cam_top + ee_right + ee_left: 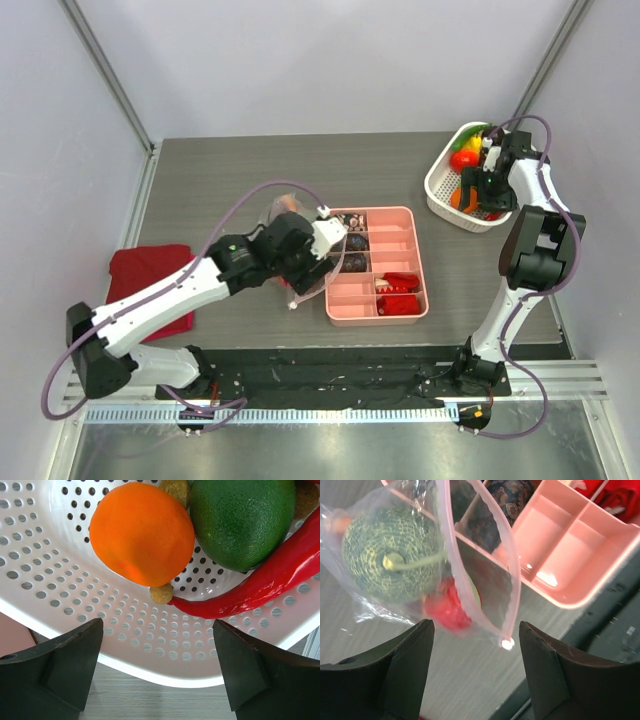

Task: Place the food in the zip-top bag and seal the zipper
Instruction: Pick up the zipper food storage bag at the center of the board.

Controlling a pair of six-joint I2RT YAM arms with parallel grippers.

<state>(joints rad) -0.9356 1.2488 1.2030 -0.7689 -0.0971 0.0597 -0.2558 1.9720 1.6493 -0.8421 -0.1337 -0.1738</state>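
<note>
The zip-top bag [420, 505] lies near the middle of the worktop [220, 180], just beside the left side of the pink tray [580, 555]. Through its clear film a green netted melon [387, 555] and a red piece [447, 607] are seen inside. The mouth stands open, so the zipper [516, 587] is not yet sealed. The left pincer [476, 630] hovers over this mouth with its fingers spread wide and it grips nothing.

The rest of the food waits in the white basket [150, 670] at the far right corner of the worktop. There the right pincer [157, 630] is released too, and it hangs above the near rim of the basket. Just past the rim are an orange fruit [142, 532], a dark green round fruit [242, 520] and a red chilli [265, 585]. The chilli's tip lies just beside the orange fruit.

Several things could go wrong from here. The right pincer is over the rim and not over a fruit, so closing now would probably catch the basket wall. The orange fruit is round and glossy, and it may slip out from the two fingers. The bag film is thin and soft. If the left pincer takes only one lip, the mouth may fold shut, or the melon may roll out toward the tray. Food left close to the strip would also stop the zipper from closing
</note>
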